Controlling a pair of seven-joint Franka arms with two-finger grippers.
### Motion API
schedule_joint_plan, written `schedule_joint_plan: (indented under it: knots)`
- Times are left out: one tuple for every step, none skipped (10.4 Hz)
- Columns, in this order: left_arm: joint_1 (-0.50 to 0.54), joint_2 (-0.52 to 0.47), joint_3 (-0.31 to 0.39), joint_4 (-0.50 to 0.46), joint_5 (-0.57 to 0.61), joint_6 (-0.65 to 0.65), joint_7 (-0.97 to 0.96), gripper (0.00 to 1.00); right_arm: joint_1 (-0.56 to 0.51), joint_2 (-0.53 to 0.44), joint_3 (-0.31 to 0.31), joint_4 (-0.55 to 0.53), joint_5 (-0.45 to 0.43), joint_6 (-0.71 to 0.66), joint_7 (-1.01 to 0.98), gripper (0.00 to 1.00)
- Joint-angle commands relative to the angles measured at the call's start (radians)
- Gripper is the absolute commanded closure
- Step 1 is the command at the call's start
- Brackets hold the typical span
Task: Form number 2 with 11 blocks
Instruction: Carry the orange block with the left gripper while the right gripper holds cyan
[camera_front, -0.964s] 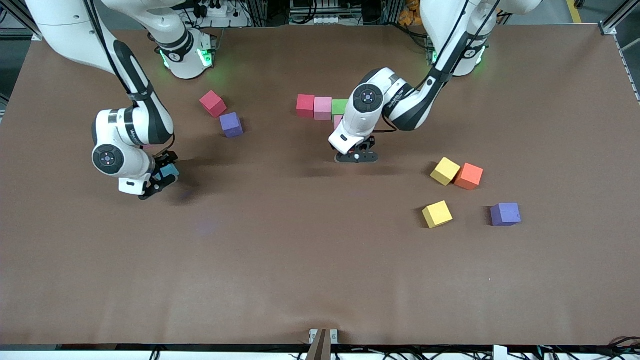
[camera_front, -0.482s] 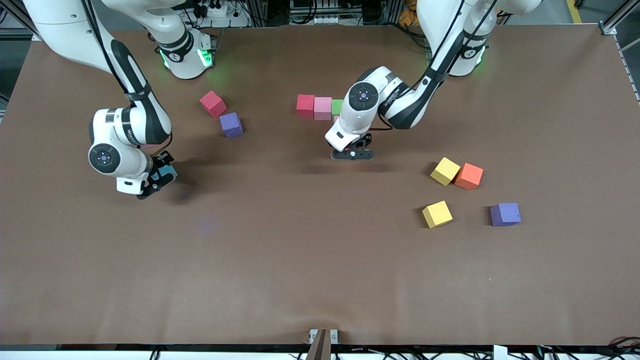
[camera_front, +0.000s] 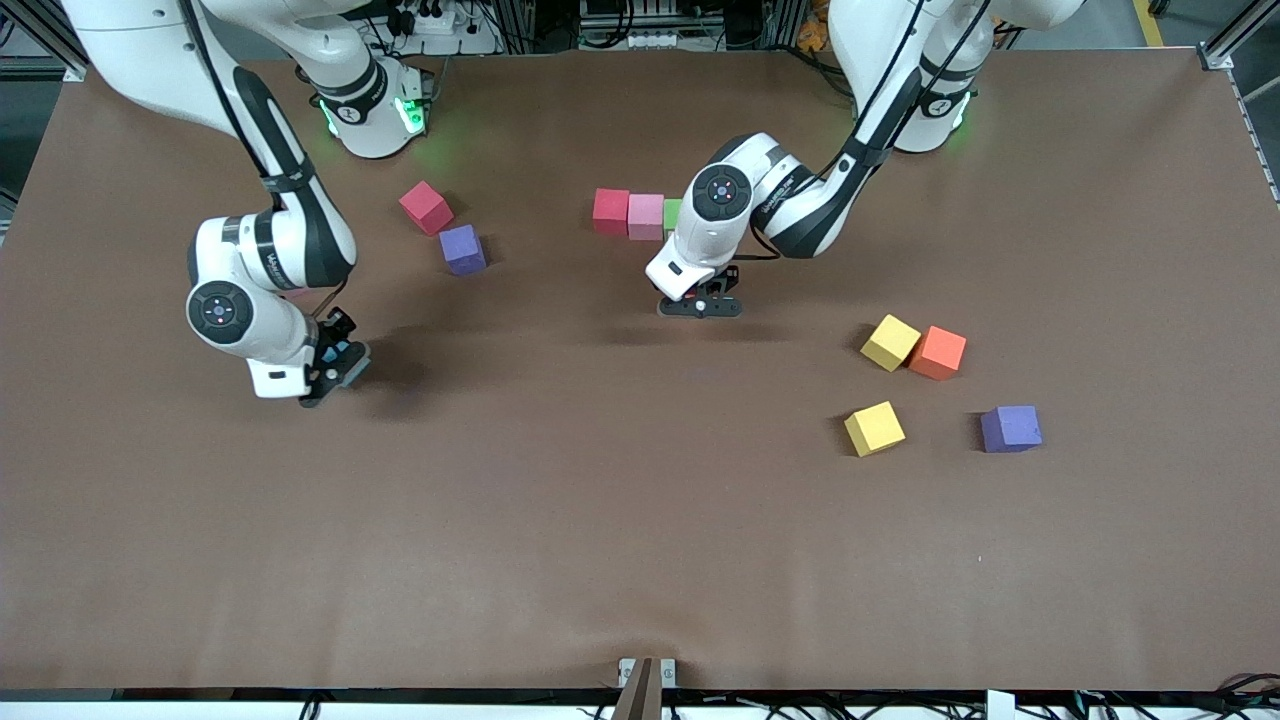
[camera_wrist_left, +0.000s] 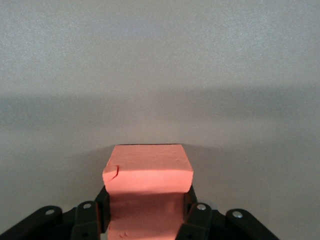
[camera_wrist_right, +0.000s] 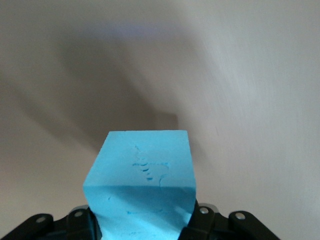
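The desk (camera_front: 600, 520) carries the start of the number 2 (camera_front: 640, 214): a red, pink and green row, farther from the front camera than the loose blocks. At the right arm's end, my right jaws have just clenched on a light blue block (camera_wrist_right: 142, 180), so another piece is ready to carry over. My left jaws stay clamped on a salmon block (camera_wrist_left: 148, 185), edging toward the row.

three blocks (camera_front: 640, 214) touching in row
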Motion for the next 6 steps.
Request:
schedule_joint_plan:
  knots:
    - [-0.006,0.007,-0.012,0.012,-0.011,0.007,-0.029,0.54,0.082,-0.011,0.003,0.054,0.071,-0.037,-0.131,0.84]
    - [-0.005,0.007,-0.012,0.012,-0.012,0.007,-0.03,0.54,0.125,-0.008,0.003,0.084,0.075,-0.068,-0.131,0.84]
    - [-0.007,0.005,-0.014,0.008,-0.012,0.007,-0.032,0.54,0.173,-0.002,0.001,0.111,0.075,-0.09,-0.123,0.84]
    - [-0.007,0.005,-0.014,0.005,-0.011,0.007,-0.033,0.53,0.211,0.002,0.001,0.131,0.075,-0.113,-0.119,0.84]
    - [-0.007,0.007,-0.014,0.005,-0.011,0.007,-0.033,0.53,0.245,0.002,0.001,0.147,0.075,-0.149,-0.111,0.84]
    - [-0.006,0.007,-0.014,0.003,-0.012,0.007,-0.033,0.51,0.274,0.001,0.0,0.154,0.073,-0.189,-0.094,0.84]
